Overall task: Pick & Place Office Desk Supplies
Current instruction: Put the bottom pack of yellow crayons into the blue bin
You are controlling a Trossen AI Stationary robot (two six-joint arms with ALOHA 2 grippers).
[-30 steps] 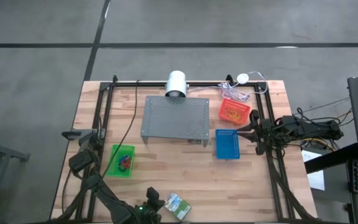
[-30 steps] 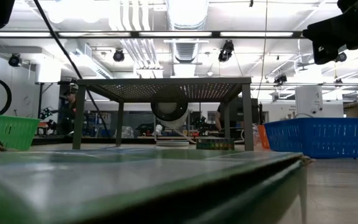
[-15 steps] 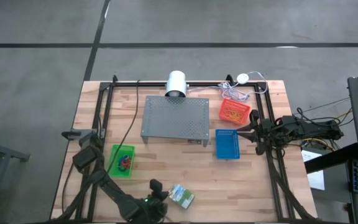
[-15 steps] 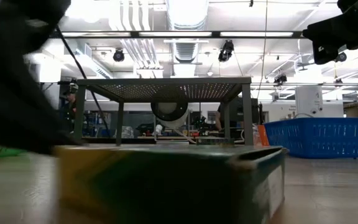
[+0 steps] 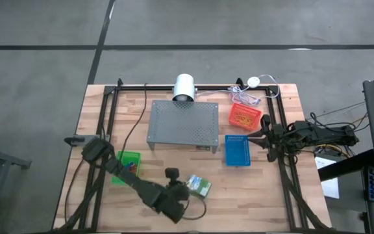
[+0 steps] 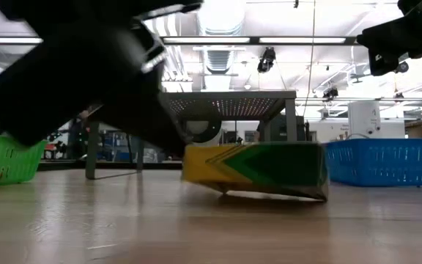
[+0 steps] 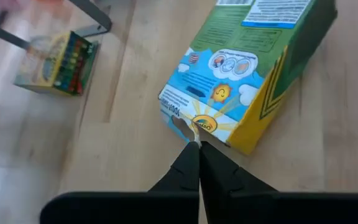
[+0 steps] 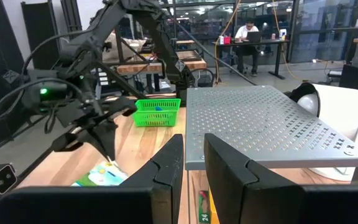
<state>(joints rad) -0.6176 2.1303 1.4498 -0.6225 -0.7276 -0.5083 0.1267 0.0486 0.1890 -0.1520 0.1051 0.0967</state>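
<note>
The green-and-yellow crayon box (image 5: 199, 186) lies on the wooden table (image 5: 252, 195) near its middle front, between the green basket (image 5: 127, 166) and the blue basket (image 5: 237, 151). My left gripper (image 5: 188, 189) is shut at the box's near end. In the low view the box (image 6: 258, 169) sits tilted. A second, open crayon box (image 7: 58, 56) lies under the grey stand (image 5: 184, 123). My right gripper (image 5: 263, 140) waits at the table's right edge, with a small gap showing between its fingers (image 8: 169, 165). My left gripper pinches a thin torn flap (image 7: 192, 133) at the corner of the box's blue printed end between its two fingertips. The fingers slant down from the table's near-left side. The box's left end is raised, and its right lower edge (image 6: 317, 196) rests on the table.
A red basket (image 5: 244, 116) with tan bands stands at the back right, and a white cylinder (image 5: 184, 86) stands behind the stand. The green basket holds small coloured bands. Black rails (image 5: 284, 175) run along both sides of the table. Bare wood lies right of the box.
My left gripper has travelled from the table's near edge toward the stand and a little rightward, rolling at the wrist and staying shut. The crayon box has come with it, away from the near edge, and has turned about.
</note>
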